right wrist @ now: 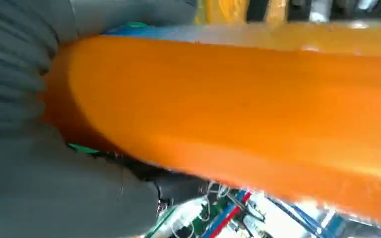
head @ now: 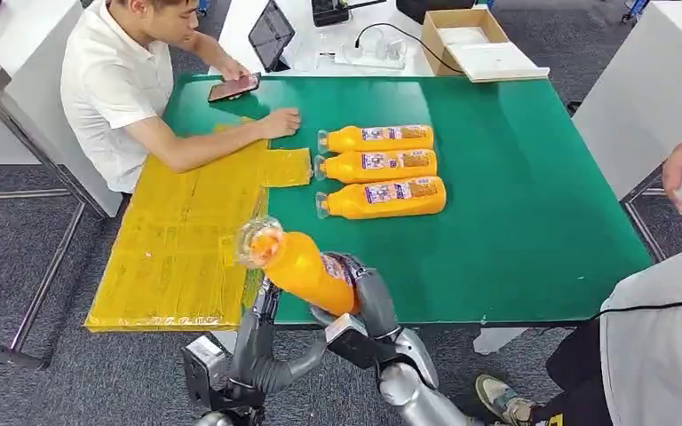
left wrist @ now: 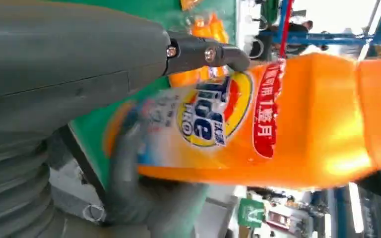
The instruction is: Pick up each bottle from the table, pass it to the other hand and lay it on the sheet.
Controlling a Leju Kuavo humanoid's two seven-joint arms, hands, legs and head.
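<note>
An orange detergent bottle (head: 300, 264) hangs tilted above the table's near edge, its clear cap end pointing toward the yellow sheet (head: 178, 240). My right hand (head: 364, 297) grips its labelled lower part, and the bottle's orange body (right wrist: 238, 124) lies right against that palm. My left hand (head: 263, 302) is up under the bottle's neck side, mostly hidden by it. One dark finger (left wrist: 203, 52) lies along the bottle (left wrist: 287, 119); I cannot tell whether that hand is gripping. Three more orange bottles (head: 380, 164) lie side by side on the green table (head: 515, 195).
A person in a white shirt sits at the far left, one hand (head: 280, 122) on the sheet and a phone (head: 233, 87) beside it. Another person stands at the right edge (head: 675, 337). A cardboard box (head: 475, 40) and a tablet (head: 271, 34) are on the white table behind.
</note>
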